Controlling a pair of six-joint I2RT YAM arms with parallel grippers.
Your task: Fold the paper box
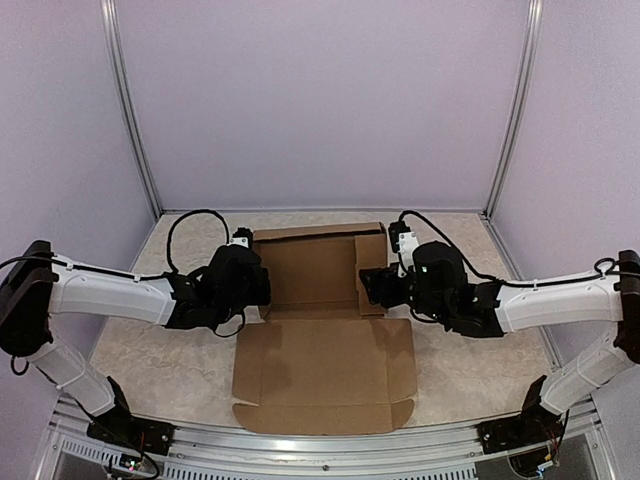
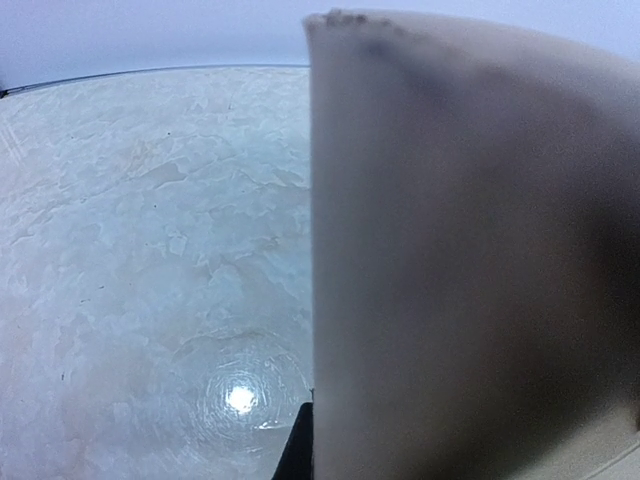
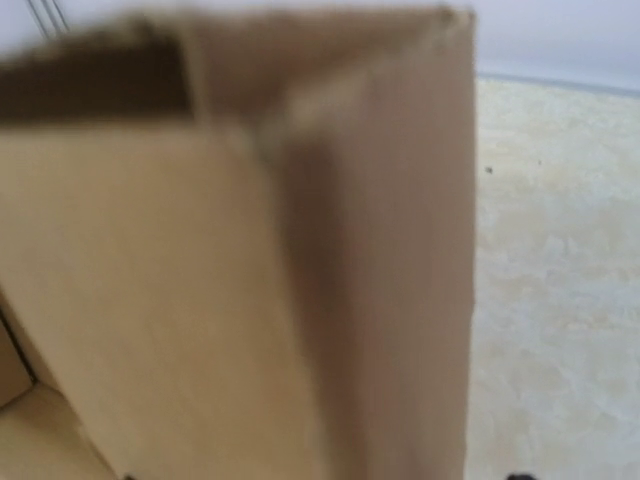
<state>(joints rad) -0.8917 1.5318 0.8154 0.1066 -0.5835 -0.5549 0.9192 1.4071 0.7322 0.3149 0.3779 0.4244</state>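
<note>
Paper box (image 1: 320, 350) sits between both: left pincer (image 1: 262, 287) pressed together at its left wall; right pincer (image 1: 368, 286) at right flap, open.

- one paper box (image 1: 325, 370)
- two grippers, one on each arm: the left gripper (image 1: 262, 285) and the right gripper (image 1: 368, 287)
- one table (image 1: 470, 370)
- two metal posts (image 1: 135, 120) at the back
</note>
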